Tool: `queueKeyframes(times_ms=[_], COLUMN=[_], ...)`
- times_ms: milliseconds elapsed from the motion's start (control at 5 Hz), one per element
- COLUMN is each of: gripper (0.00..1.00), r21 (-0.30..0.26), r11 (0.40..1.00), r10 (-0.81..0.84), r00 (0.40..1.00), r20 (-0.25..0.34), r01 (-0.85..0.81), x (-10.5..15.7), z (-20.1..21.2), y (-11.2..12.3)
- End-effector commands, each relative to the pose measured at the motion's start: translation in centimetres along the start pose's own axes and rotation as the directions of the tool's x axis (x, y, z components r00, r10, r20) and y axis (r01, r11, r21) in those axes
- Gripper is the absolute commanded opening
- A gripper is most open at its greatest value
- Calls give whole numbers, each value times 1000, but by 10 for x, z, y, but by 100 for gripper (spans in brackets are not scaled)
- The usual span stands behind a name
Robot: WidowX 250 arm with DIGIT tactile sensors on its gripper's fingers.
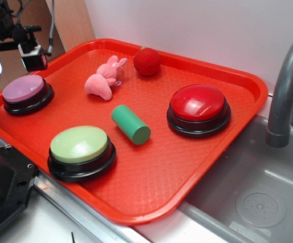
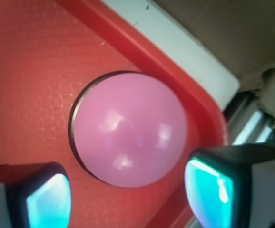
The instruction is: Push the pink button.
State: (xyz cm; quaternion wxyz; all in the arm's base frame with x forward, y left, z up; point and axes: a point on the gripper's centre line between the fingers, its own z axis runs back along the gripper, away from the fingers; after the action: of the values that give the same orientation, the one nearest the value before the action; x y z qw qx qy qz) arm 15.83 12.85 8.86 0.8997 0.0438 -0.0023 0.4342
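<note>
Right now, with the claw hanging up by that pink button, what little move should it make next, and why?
Probably straight down, perhaps nudging toward the button's middle. The gripper hovers above the pink button, with the dome just ahead of its open fingers and nothing touching yet, so lowering should press it.

Seeing red tray (image 1: pixel 237 109) on my feed: pink button (image 1: pixel 24 88), green button (image 1: pixel 79 144), red button (image 1: pixel 198 103), green cylinder (image 1: pixel 130 124), plush bunny (image 1: pixel 104 80), red ball (image 1: pixel 147 62).

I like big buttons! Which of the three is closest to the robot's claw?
The pink button, at the tray's far left corner under the gripper; the green and red ones sit farther away.
</note>
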Motion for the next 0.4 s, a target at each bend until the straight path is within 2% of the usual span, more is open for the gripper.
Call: queueKeyframes(times_ms=[0, 200], gripper=[100, 100], r21=[-3, -32], r11=[1000, 999], r10=[-15, -12], r00=[997, 996], r20=[76, 87], r01=[15, 15], x=[5, 6], z=[27, 41], y=[4, 3])
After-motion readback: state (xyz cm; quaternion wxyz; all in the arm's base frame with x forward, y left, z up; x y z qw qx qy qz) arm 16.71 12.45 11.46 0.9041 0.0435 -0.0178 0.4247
